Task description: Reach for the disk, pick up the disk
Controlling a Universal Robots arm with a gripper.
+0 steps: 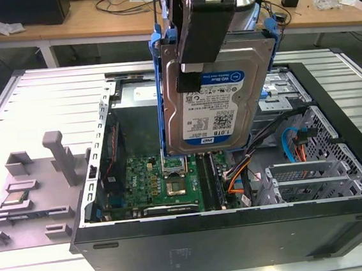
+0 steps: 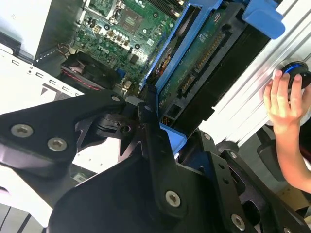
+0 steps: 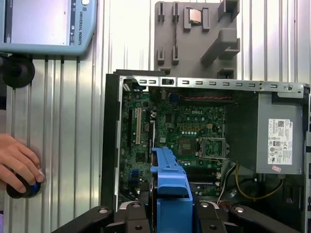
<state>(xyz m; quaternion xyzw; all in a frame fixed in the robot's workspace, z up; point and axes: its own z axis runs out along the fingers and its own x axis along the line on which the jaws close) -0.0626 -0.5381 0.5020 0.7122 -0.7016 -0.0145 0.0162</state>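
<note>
The disk (image 1: 220,109) hangs upright above the open computer case, its white-and-blue label facing the exterior view and a blue bracket (image 1: 161,92) along its edges. My gripper (image 1: 191,69) is shut on it from above, one black finger (image 1: 199,25) pressed over the label's upper part. In the second wrist view the disk's green circuit-board side (image 2: 199,63) runs between my black fingers (image 2: 153,131). In the first wrist view the bracket's blue edge (image 3: 170,191) stands between the fingers, over the motherboard.
The black case (image 1: 255,243) lies open on a ribbed metal table, motherboard (image 1: 165,175) and cables exposed, power supply (image 3: 281,141) at one end. A grey fixture (image 1: 38,187) holds a small processor chip (image 1: 16,197). A person's hand (image 3: 19,165) rests on a round button; a pendant (image 3: 43,24) lies nearby.
</note>
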